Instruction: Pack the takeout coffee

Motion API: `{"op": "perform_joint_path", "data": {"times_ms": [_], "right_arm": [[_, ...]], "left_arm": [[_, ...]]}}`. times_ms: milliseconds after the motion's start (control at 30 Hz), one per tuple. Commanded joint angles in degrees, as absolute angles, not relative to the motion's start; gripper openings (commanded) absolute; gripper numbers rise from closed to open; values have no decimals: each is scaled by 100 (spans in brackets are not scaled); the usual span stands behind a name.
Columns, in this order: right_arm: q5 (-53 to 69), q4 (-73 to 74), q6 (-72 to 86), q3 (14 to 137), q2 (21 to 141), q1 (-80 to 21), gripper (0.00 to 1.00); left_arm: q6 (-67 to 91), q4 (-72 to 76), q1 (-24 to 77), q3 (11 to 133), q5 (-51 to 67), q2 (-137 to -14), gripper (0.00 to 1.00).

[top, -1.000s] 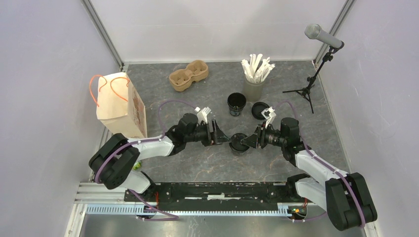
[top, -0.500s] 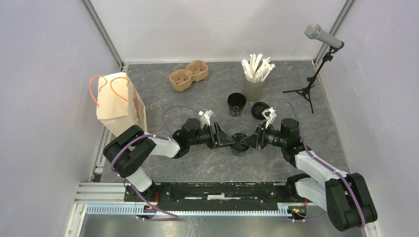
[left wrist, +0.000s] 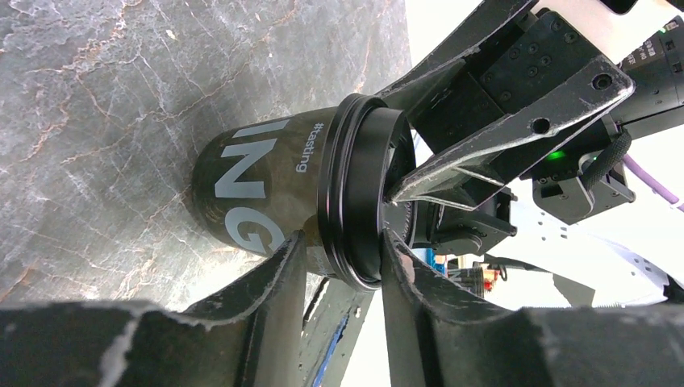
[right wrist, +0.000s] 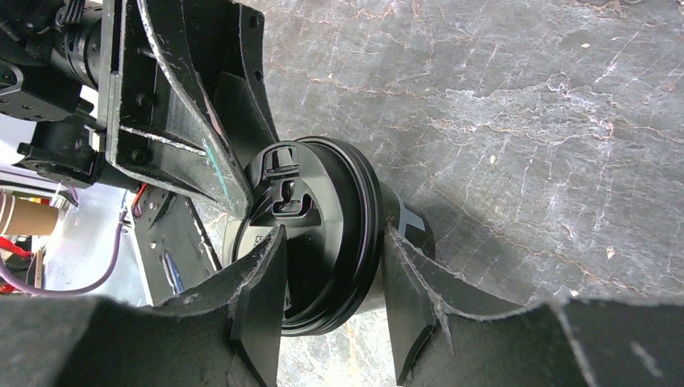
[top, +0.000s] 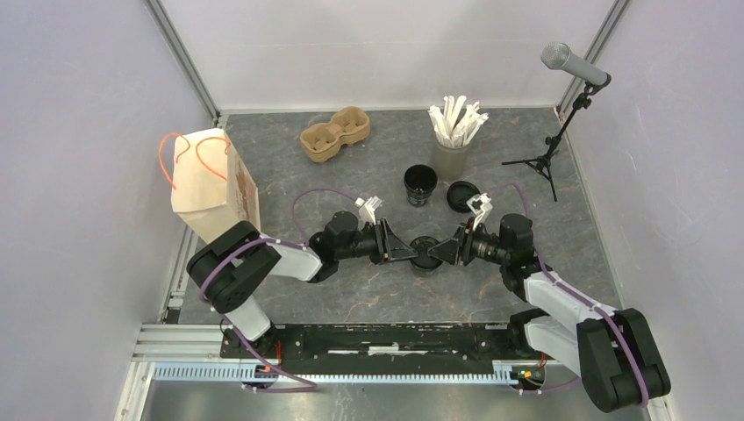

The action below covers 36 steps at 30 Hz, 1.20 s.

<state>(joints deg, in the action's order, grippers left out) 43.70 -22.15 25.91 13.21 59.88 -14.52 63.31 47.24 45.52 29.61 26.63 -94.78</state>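
Note:
The takeout coffee (top: 426,255), a small black cup with white lettering (left wrist: 258,189) and a black lid (right wrist: 323,201), stands at the table's middle. My left gripper (top: 406,252) reaches it from the left. One of its fingers (left wrist: 270,282) lies against the cup wall under the lid rim, the other presses on the lid top, so it is shut on the cup's top edge. From the right, my right gripper (top: 445,250) holds the opposite edge the same way, one finger (right wrist: 262,282) on the lid top and one under the rim.
An open black cup (top: 420,184) and a loose black lid (top: 461,196) sit just behind. A grey cup of white sticks (top: 451,145) and a microphone stand (top: 551,149) are at the back right, a brown pulp carrier (top: 334,134) at the back, a paper bag (top: 213,184) at left.
My left gripper has moved right to the cup and narrowed its jaws onto the lid edge. The right gripper has stayed on the cup.

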Motion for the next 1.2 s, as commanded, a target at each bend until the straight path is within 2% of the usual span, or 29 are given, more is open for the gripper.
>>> {"op": "perform_joint_path", "data": {"times_ms": [0,133,367,467,600,833,1067,1167], "right_arm": [[3861,-1565,2315,863,6091,-1463,48],[3828,-1600,2305,738,6101,-1465,48],[3763,-1711,2332,530,6071,-1457,48],[3793,-1793,2377,517,6042,-1462,48],[3877,-1788,2415,653,5951,-1464,48],[3999,-1607,2442,997,5733,-1460,50],[3867,-1199,2603,1661,5603,-1459,59],[3826,-1093,2615,1844,5602,-1459,61]], "left_arm": [[6178,4344,4676,2900,2208,-9515,38],[6020,4031,4776,2867,1944,-9515,31],[5727,3303,4991,2697,1171,-9511,29],[5802,3460,4998,2654,1286,-9595,28],[5924,3551,4996,2788,1615,-9346,33],[5561,2530,4992,3607,1743,-8795,50],[5312,2081,4992,4118,1710,-8970,52],[5256,2017,4988,4195,1696,-9066,52]]}}
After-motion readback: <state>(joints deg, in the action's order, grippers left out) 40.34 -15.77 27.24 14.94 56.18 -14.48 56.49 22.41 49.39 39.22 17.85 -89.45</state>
